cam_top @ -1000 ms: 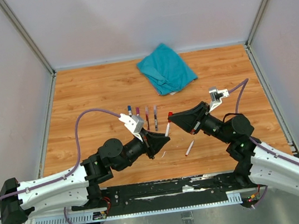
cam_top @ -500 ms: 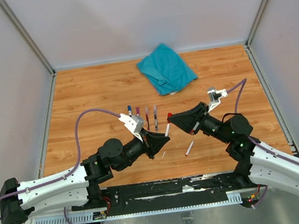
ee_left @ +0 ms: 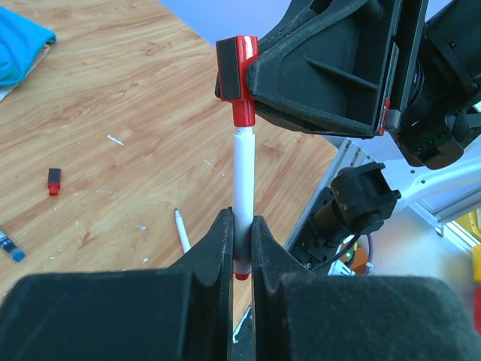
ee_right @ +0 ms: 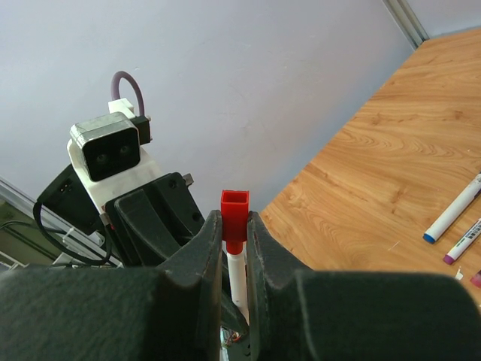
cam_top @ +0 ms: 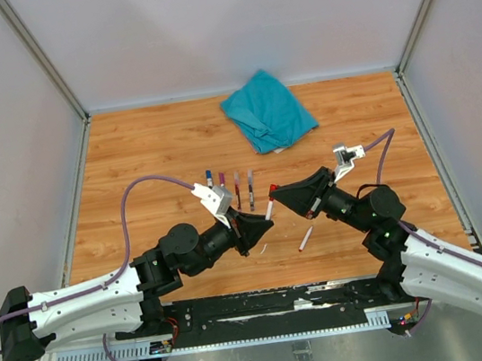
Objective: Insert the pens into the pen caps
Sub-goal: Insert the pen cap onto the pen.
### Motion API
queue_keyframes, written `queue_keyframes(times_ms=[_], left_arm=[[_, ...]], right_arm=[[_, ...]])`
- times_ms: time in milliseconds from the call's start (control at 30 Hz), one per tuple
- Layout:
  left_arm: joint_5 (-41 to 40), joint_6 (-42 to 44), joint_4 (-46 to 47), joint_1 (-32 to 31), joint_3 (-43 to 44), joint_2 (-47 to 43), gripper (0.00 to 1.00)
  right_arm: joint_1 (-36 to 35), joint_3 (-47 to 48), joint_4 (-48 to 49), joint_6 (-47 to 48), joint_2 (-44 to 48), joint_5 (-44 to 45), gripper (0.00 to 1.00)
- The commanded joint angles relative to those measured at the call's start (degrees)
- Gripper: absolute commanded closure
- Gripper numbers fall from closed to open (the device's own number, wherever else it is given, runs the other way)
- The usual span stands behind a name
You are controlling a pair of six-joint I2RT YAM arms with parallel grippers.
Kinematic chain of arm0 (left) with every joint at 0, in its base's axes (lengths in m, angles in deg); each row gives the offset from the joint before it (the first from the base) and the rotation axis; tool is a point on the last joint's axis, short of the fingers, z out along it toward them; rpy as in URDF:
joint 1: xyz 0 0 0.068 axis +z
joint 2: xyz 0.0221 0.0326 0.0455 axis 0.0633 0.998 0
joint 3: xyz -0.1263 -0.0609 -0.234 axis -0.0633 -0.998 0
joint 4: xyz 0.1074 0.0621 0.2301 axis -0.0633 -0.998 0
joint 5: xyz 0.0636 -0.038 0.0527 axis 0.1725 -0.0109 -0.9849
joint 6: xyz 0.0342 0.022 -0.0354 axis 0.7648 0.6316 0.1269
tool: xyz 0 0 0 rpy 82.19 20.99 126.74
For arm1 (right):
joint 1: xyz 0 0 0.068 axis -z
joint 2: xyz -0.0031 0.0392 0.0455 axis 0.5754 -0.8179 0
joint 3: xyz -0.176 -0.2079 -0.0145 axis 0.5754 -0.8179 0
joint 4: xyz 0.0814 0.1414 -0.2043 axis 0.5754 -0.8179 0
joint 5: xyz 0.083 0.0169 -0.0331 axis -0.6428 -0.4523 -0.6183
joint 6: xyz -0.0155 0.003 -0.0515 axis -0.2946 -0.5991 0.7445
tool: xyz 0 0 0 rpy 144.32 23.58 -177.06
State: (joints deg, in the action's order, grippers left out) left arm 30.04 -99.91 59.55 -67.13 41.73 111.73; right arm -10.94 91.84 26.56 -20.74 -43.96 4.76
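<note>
Red cap (ee_left: pixel 239 68) is clamped in the right gripper (ee_right: pixel 234 224) and sits on the 12 o'clock end of the white pen (ee_left: pixel 243 165). The left gripper (ee_left: pixel 240 229) pinches the pen's lower barrel. Since the earlier frame, the right gripper has shifted slightly toward 8 o'clock in the top view; the left gripper is unchanged.

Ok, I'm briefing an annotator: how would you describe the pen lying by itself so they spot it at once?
On the wooden table, four pens lie in a row before the teal cloth. Nearer the arm bases and further right lies the lone pen, beside the right arm. Unlike the row it lies slanted, apart, and no tool holds it.
</note>
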Motion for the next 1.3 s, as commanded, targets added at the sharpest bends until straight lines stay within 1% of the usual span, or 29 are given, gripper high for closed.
queue_keyframes(times_ms=[0,167,367,633,800,1033,1133,1267], left_arm=[[-2.3,1.1,5.0,-0.4,1.7,0.0,1.00],[-2.3,0.3,7.0,-0.5,1.9,-0.5,1.00],[-0.8,-1.4,8.6,-0.4,3.0,-1.7,0.99],[0.2,-2.7,11.5,-0.4,3.2,-3.9,1.00],[0.3,-1.5,12.1,-0.4,3.5,-4.0,0.99],[-0.6,-0.2,13.0,-0.5,3.4,-3.5,1.00],[-0.6,0.4,13.6,-0.5,3.7,-3.1,1.00],[-1.3,1.6,13.2,-0.4,4.2,-3.0,1.00]], right_arm=[[0.2,-1.6,2.7,-1.4,-0.7,-2.5,0.99],[-0.6,-1.9,2.6,0.0,-1.5,-2.6,0.99],[-3.0,-1.8,-0.1,3.6,-1.4,-2.8,0.99],[-9.8,-2.9,-6.2,8.0,2.4,2.8,1.00],[-11.6,-3.7,-8.1,6.0,2.5,3.1,1.00],[-17.1,-5.8,-4.6,1.5,-0.9,4.7,1.00],[-20.0,-6.3,-4.0,1.2,-2.7,6.2,1.00],[-23.5,-7.0,-6.6,1.7,-2.4,10.1,0.99]])
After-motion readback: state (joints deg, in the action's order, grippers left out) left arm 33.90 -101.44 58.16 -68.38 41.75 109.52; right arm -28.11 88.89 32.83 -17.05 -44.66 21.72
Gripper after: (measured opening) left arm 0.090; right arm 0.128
